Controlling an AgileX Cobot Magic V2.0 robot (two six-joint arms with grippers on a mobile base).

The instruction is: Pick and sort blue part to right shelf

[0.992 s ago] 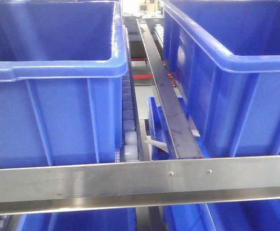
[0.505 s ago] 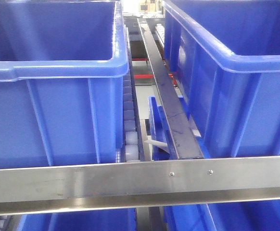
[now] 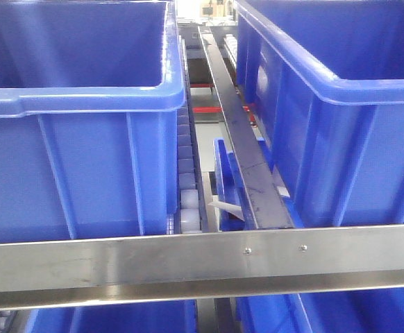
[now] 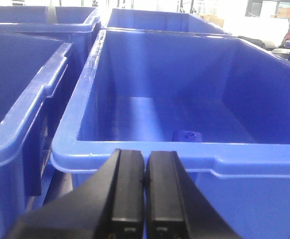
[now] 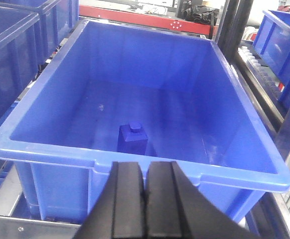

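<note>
Blue part (image 5: 132,138) stands upright in the bin (image 5: 50,149) under your R gripper (image 5: 145,209), near its front wall. R jaws are together, empty; L gripper (image 4: 144,199) too. Shelf rail (image 3: 202,267) runs across the near side in front view.

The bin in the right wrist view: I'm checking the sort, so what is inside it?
One blue part stands upright on the floor of the blue bin, near its front wall. That wall's rim hides the part's base.
</note>
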